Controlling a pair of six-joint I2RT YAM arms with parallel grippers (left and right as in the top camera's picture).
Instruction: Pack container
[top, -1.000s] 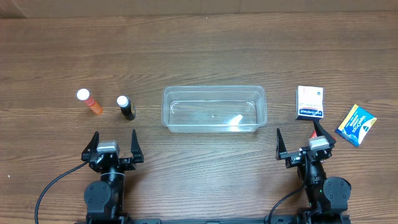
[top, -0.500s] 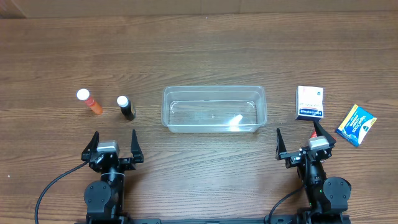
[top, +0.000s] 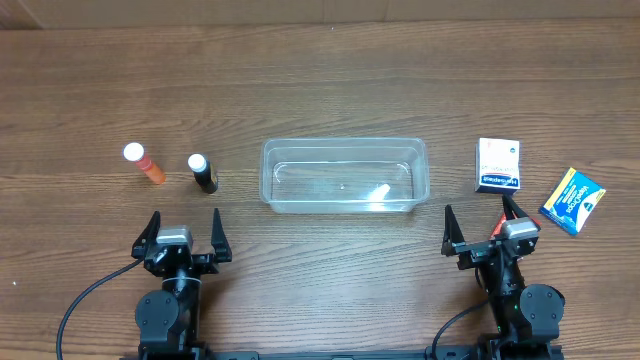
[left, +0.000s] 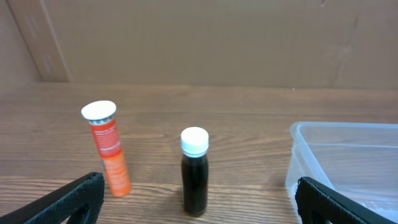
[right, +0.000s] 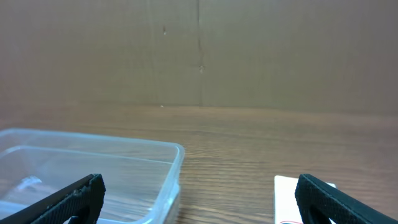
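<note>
The clear plastic container (top: 345, 175) sits empty at the table's middle; its corner shows in the left wrist view (left: 348, 155) and the right wrist view (right: 93, 168). An orange tube with a white cap (top: 146, 164) (left: 109, 149) and a dark bottle with a white cap (top: 203, 173) (left: 194, 171) stand to its left. A white and blue box (top: 498, 165) (right: 289, 199) and a blue and yellow packet (top: 572, 200) lie to its right. My left gripper (top: 183, 228) (left: 199, 211) is open and empty, near the bottles. My right gripper (top: 482, 225) (right: 199, 208) is open and empty.
The wooden table (top: 320, 80) runs to a cardboard wall at the back. Black cables (top: 80, 300) trail from both arm bases at the front edge.
The right gripper has shifted very slightly; nothing else has moved.
</note>
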